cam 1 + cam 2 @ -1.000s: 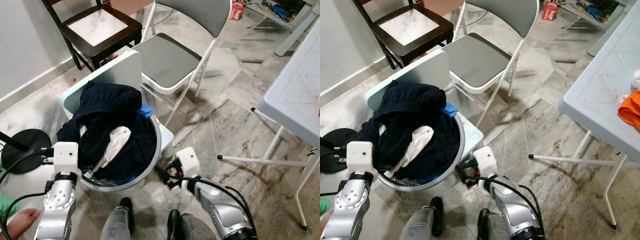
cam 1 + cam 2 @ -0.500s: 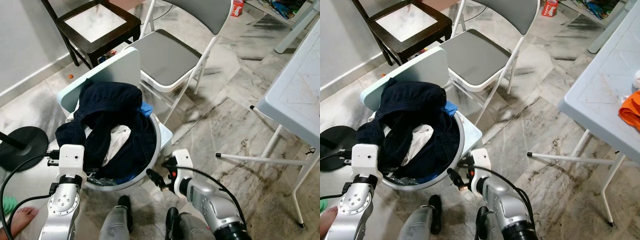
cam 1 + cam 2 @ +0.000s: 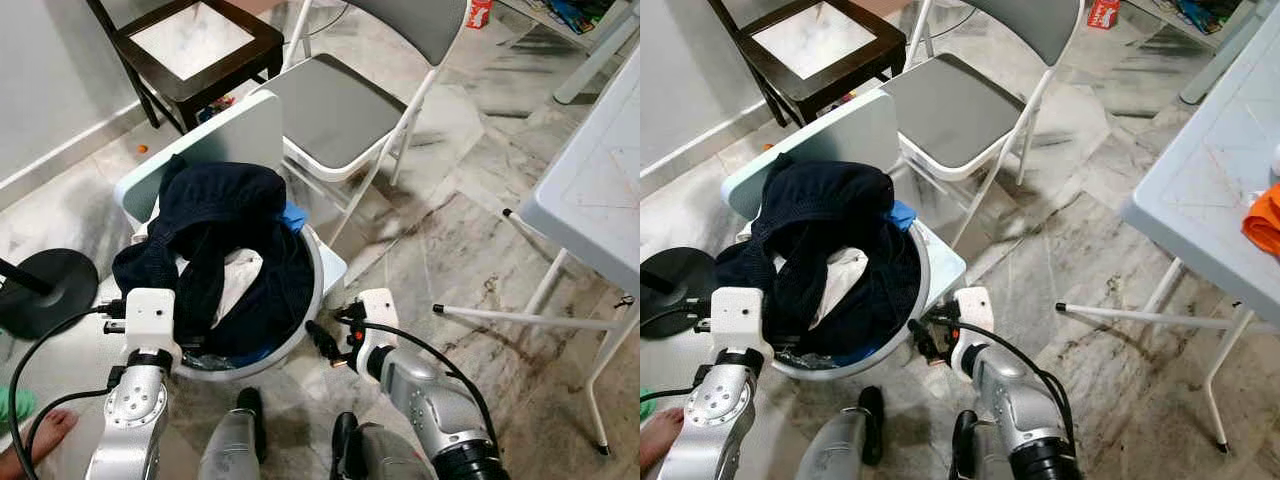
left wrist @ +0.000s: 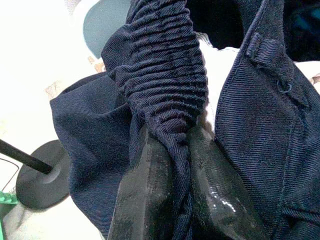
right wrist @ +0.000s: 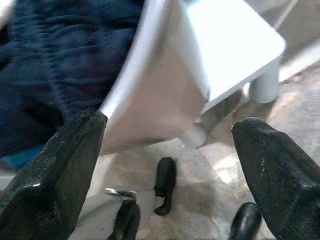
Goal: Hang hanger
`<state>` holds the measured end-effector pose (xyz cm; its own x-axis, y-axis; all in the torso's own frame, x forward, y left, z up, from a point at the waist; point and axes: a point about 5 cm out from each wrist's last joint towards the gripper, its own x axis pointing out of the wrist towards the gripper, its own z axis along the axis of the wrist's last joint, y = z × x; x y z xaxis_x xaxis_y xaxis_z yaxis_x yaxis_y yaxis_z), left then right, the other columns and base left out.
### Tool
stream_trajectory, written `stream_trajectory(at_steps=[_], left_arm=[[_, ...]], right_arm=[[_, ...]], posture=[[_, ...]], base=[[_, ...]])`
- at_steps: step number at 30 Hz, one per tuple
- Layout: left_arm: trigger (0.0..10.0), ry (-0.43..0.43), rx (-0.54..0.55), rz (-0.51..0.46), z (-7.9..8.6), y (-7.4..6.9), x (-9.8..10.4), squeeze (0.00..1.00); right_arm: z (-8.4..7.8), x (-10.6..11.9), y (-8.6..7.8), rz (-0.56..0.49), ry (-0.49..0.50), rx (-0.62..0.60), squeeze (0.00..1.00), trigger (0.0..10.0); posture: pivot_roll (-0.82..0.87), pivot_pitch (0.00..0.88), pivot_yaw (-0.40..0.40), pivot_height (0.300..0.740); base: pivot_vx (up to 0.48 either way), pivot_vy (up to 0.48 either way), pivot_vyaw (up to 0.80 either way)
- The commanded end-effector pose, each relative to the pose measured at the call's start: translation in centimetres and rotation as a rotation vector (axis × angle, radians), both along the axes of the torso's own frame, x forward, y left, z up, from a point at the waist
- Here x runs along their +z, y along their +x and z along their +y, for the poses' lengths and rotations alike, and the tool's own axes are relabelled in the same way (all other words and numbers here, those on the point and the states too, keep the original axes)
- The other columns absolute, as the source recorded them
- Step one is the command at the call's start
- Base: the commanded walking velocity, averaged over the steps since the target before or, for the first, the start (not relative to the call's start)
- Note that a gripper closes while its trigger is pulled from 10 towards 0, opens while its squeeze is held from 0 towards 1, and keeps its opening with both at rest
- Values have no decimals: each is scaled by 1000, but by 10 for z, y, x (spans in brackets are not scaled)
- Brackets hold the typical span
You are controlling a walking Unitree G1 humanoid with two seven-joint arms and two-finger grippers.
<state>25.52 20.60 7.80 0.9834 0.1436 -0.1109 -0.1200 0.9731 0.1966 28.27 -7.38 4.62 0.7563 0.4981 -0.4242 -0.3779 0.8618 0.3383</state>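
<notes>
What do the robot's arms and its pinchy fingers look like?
Both arms are shiny silver tubes with round joints. Each wrist carries a white boxy block, and black cables loop along the arms. The left gripper has two long, thick, glossy black fingers. The right gripper has the same black fingers, with a slightly rough, rubbery surface and blunt rounded tips.

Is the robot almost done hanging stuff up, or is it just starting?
Just starting, it looks like. Nothing looks hung yet: the dark clothes are heaped in the white basket. In hand: the left hand is shut on a dark blue ribbed piece, and the open right hand is beside the basket's rim. Lifting out and hanging are left.
</notes>
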Motion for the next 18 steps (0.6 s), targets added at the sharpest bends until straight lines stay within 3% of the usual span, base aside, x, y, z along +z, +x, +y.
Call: stream_trajectory(at_steps=[1,18], left_arm=[[10000,-6,-15,37,-3,-4,-6,0],[10000,17,-12,20,-3,5,1,0]], right_arm=[[-3,-10,-7,36,-8,-16,0,10000],[-8,-6,-2,3,-23,-56,0,10000]], posture=[[138,349,-68,740],[134,335,-57,740]], base=[[0,398,0],[0,405,0]])
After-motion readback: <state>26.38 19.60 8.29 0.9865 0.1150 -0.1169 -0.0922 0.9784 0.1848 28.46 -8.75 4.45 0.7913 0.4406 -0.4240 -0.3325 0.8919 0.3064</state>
